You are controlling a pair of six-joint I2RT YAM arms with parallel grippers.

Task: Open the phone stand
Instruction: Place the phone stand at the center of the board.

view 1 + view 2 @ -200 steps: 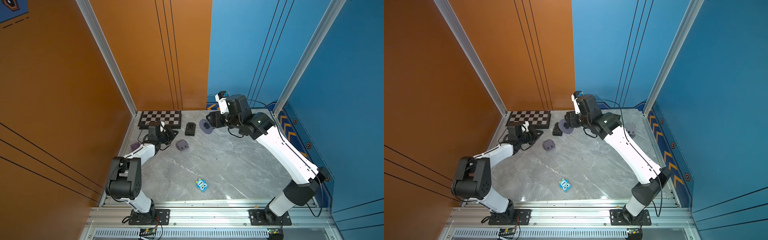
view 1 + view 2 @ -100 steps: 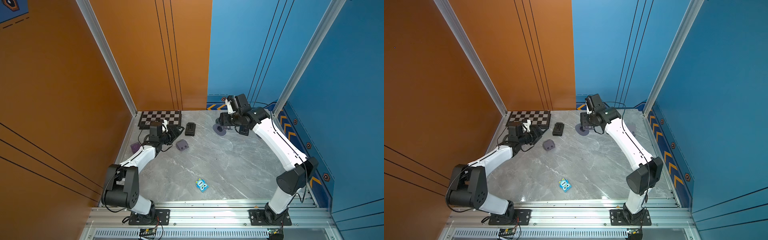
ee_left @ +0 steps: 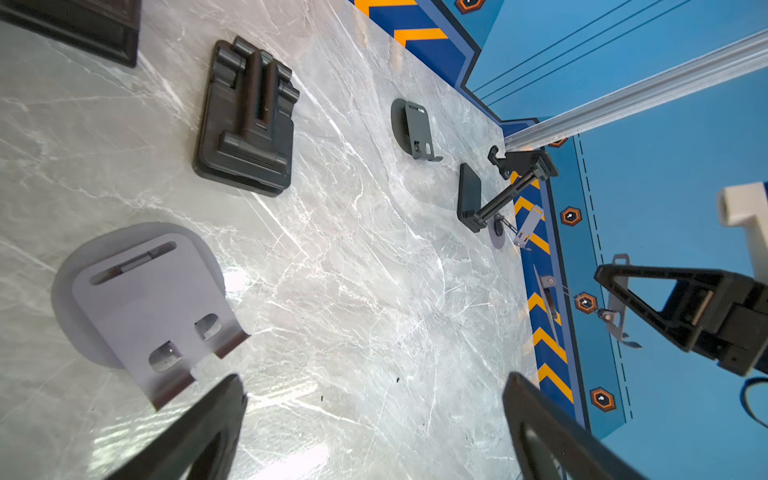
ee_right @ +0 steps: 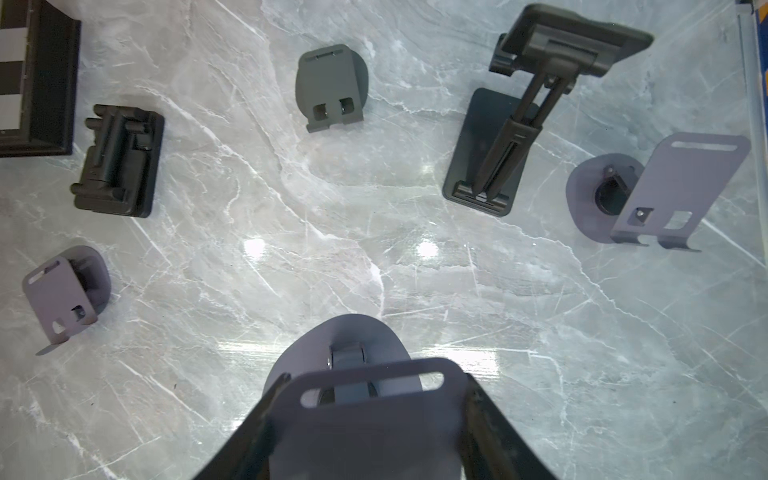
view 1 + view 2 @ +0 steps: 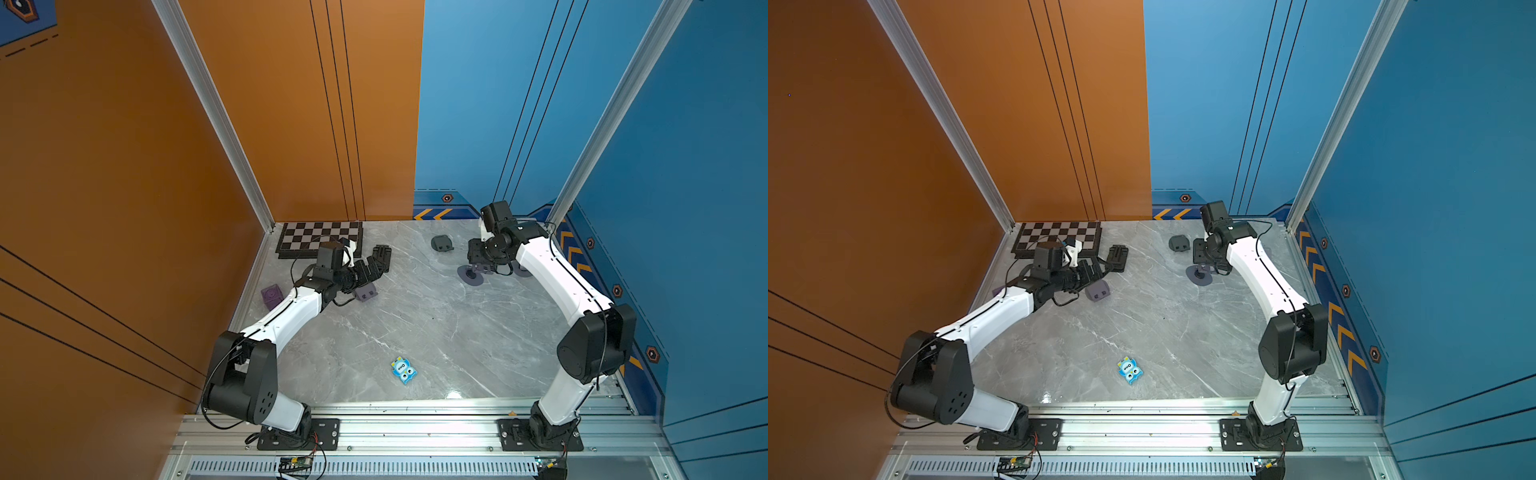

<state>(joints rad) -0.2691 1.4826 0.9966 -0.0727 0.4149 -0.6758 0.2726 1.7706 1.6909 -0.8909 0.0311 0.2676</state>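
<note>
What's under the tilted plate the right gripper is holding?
Under the plate in the right gripper: the stand's round base and hinge. The rest of the base is hidden by the plate.

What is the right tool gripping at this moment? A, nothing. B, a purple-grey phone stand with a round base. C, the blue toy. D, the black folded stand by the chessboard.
B: in the right wrist view the right tool grips both side edges of the purple-grey phone stand, its plate tilted up from the round base.
</note>
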